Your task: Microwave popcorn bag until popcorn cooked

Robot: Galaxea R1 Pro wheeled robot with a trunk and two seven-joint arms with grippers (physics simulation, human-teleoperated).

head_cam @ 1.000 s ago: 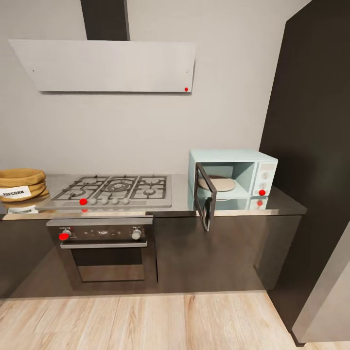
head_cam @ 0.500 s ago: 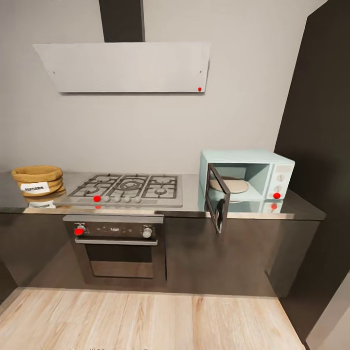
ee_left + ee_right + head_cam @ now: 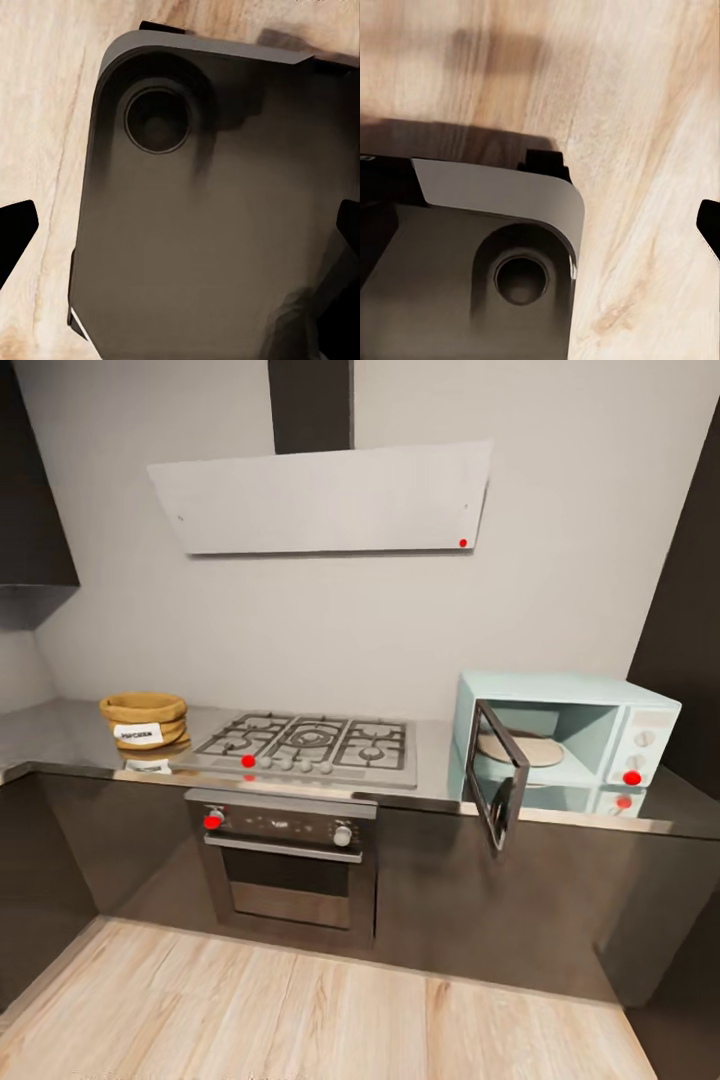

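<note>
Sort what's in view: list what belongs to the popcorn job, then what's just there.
For the job:
- popcorn bag, standing left of the hob
- countertop under it
- microwave, door swung open, glass plate inside

Just there:
- gas hob
- built-in oven
- extractor hood
- wooden floor

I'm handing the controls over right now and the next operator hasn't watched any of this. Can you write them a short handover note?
Grippers: both wrist cameras look down at the robot's base and the wood floor; fingers are spread, holding nothing.
Popcorn bag: on the countertop, left of the hob.
Microwave: at the counter's right end, door open.
Done: door is open.
Left: pick up the bag, put it in, close the door, heat.
</note>
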